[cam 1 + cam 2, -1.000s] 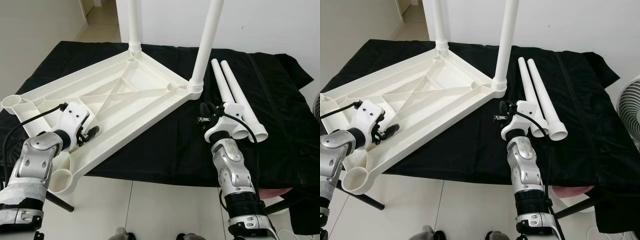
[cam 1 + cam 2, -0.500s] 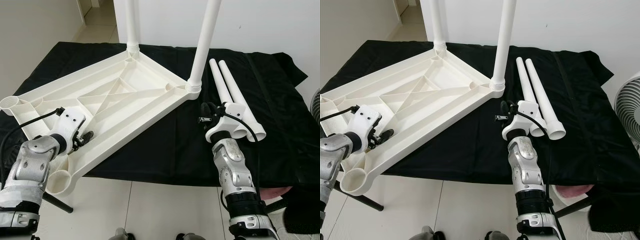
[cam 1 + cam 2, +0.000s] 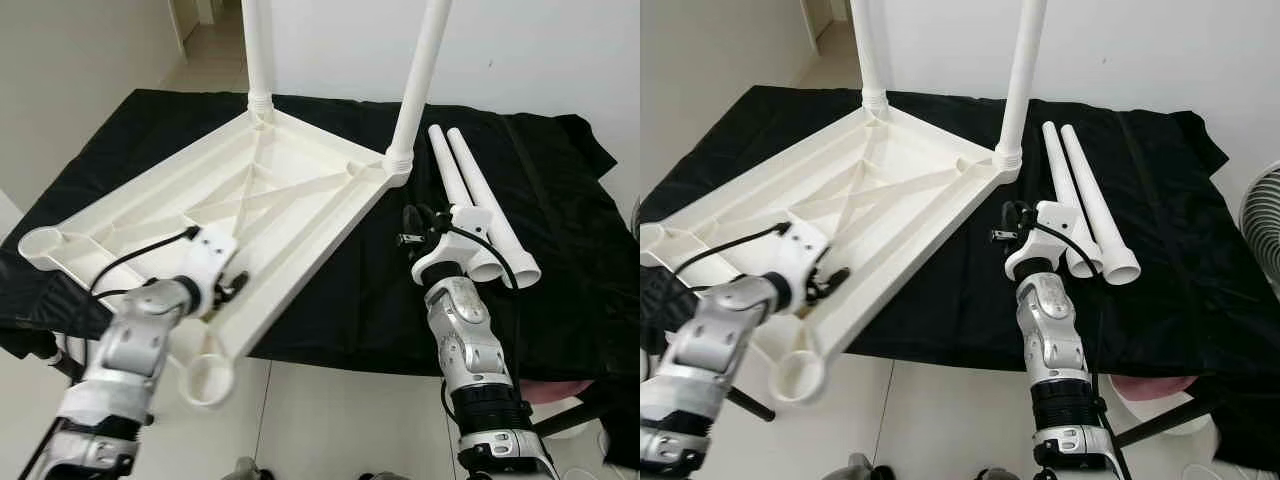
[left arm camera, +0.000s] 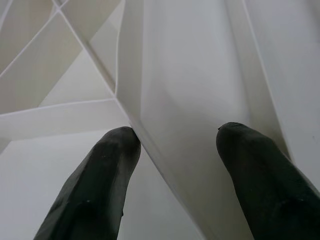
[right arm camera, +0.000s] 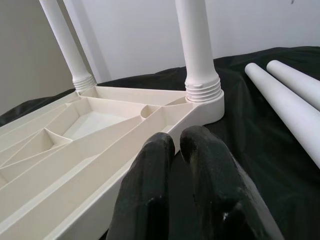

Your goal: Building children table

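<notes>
An upturned white plastic children's tabletop (image 3: 250,215) with a ribbed underside lies on a table draped in black cloth (image 3: 560,240). Two white plastic legs already stand upright in its far corner sockets, one at the far corner (image 3: 257,50) and one at the corner nearer the right arm (image 3: 420,80). Two loose white legs (image 3: 470,200) lie side by side on the cloth just right of that corner.

The left claw (image 3: 232,287) sits at the tabletop's near rim, by the empty round socket (image 3: 208,375) that overhangs the table edge. The left wrist view adds what the head views do not: the two black fingers (image 4: 100,185) are spread apart and straddle a raised white rib of the underside, one on each side, with no clear pinch on it.

The right claw (image 3: 1008,222) hovers beside the leg-fitted corner; in the right wrist view its fingers (image 5: 150,200) are pressed together with nothing between them, pointed at that threaded socket.

No writing is legible anywhere. White walls, pale floor tiles (image 3: 330,420) and part of a fan (image 3: 1262,215) surround the table.
</notes>
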`<state>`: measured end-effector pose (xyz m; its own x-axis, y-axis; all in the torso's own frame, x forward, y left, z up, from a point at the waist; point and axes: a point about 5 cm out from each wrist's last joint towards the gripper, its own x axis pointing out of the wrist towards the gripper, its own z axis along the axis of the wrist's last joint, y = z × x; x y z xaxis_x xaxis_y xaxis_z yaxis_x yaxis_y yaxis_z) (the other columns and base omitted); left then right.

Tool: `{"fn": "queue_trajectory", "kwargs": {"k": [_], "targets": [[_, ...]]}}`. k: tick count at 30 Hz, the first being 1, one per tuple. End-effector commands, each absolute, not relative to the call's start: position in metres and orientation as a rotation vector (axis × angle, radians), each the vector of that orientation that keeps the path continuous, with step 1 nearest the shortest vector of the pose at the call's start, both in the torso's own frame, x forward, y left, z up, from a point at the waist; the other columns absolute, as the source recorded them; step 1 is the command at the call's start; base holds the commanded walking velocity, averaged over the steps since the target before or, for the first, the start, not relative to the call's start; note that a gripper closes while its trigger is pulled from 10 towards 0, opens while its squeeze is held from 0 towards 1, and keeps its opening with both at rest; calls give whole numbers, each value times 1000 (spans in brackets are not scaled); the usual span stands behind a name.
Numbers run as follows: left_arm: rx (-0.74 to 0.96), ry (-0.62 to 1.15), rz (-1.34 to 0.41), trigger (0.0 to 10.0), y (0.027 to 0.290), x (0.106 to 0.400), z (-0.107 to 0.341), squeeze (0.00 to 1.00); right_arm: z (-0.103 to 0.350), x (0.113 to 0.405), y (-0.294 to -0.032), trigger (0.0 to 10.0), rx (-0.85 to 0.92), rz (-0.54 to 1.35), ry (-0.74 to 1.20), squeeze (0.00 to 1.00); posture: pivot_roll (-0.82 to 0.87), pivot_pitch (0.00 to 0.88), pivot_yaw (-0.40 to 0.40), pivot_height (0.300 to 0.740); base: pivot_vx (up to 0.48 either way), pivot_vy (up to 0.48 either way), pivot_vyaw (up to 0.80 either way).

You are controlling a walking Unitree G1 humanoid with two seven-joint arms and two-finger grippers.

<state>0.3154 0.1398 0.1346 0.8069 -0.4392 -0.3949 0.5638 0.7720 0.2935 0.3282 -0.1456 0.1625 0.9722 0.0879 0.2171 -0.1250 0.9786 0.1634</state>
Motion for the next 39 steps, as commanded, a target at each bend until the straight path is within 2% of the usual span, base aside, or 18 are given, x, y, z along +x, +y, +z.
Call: {"fn": "queue_trajectory", "kwargs": {"k": [1,2,3,4,8,18,29,34,39], "targets": [[399,413,-614,10000,129,306,112,0,161,329,-145,10000,182,102,-209,0,-96,80,46,740,0,0,0],[396,413,-613,10000,128,306,113,0,161,328,-145,10000,182,102,-209,0,-96,80,46,740,0,0,0],[372,393,-606,10000,112,310,117,0,160,328,-145,10000,183,98,-207,0,-96,80,51,740,0,0,0],[364,386,-602,10000,107,311,119,0,160,327,-145,10000,185,97,-207,0,-97,81,53,740,0,0,0],[357,373,-589,10000,103,313,121,0,160,327,-144,10000,188,94,-207,0,-97,82,54,740,0,0,0],[394,340,-506,10000,146,322,137,0,158,326,-144,10000,192,91,-203,0,-93,84,58,740,0,0,0],[186,212,-464,10000,163,329,176,0,157,326,-143,10000,194,89,-201,0,-90,85,65,740,0,0,0],[200,155,-476,10000,169,329,186,0,157,326,-143,10000,193,90,-201,0,-90,87,62,740,0,0,0],[297,149,-492,10000,189,328,185,0,158,327,-143,10000,189,94,-201,0,-86,89,49,740,0,0,0]]}}
